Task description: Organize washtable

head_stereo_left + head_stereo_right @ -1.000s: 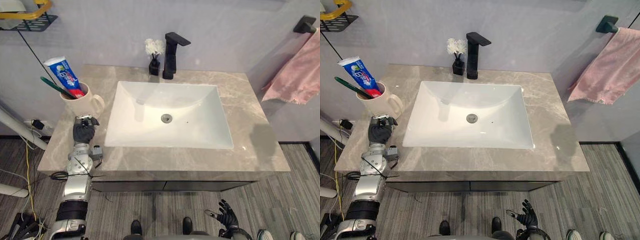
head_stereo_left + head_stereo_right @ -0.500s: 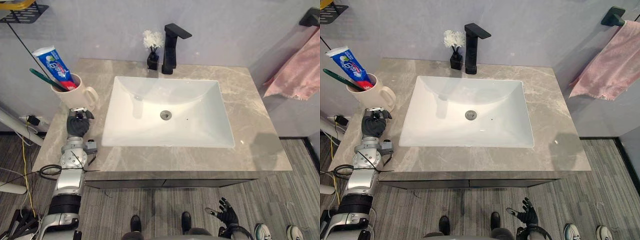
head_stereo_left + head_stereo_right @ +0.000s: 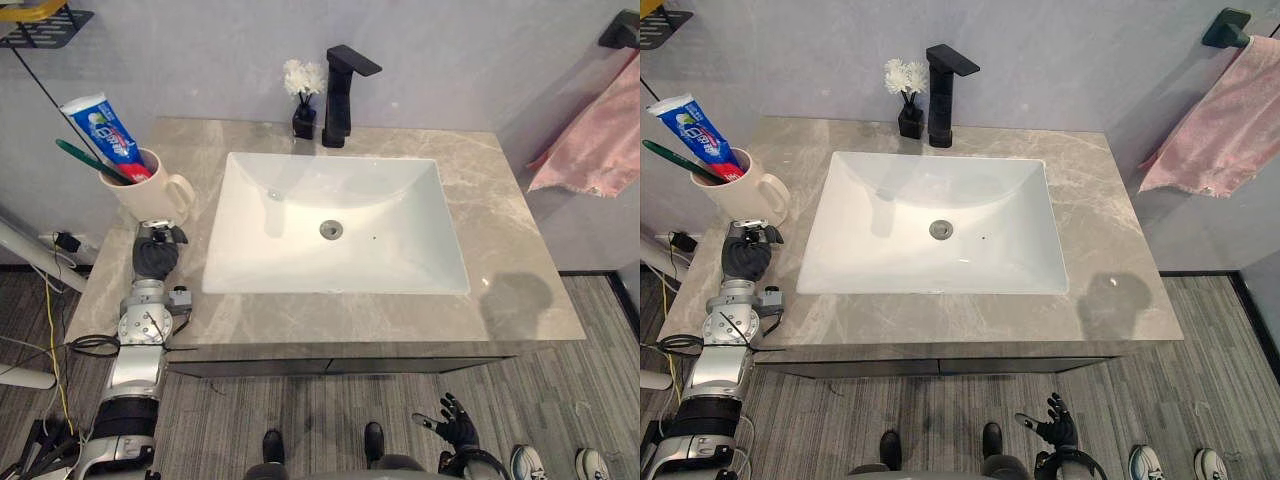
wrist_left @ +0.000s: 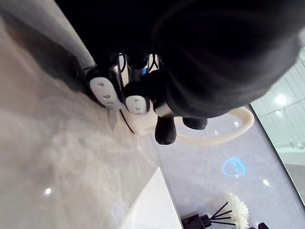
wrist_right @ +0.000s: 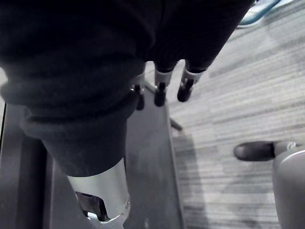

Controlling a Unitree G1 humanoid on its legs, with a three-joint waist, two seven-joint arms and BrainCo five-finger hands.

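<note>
1. So, your washtable point(image 3: 500, 200) looks nearly sorted. The cream mug point(image 3: 150, 192) stands upright on its left side, with the toothpaste tube point(image 3: 105, 135) and a green toothbrush point(image 3: 85, 160) leaning in it.
2. The black faucet point(image 3: 340, 95) and a small vase of white flowers point(image 3: 304, 95) stand together at the far edge behind the sink point(image 3: 400, 250). A pink towel point(image 3: 600, 140) hangs on the wall at the right.
3. Your left hand point(image 3: 155, 255) rests on the counter just near of the mug, by its handle; I cannot tell whether it grips anything. Your right hand point(image 3: 458, 428) hangs low at the near right, spread apart and holding nothing.
4. My judgement: little is left beyond drawing the left hand clear.
5. Only the tube carries print, in blue, red and white. The mug, faucet and vase show no label.
</note>
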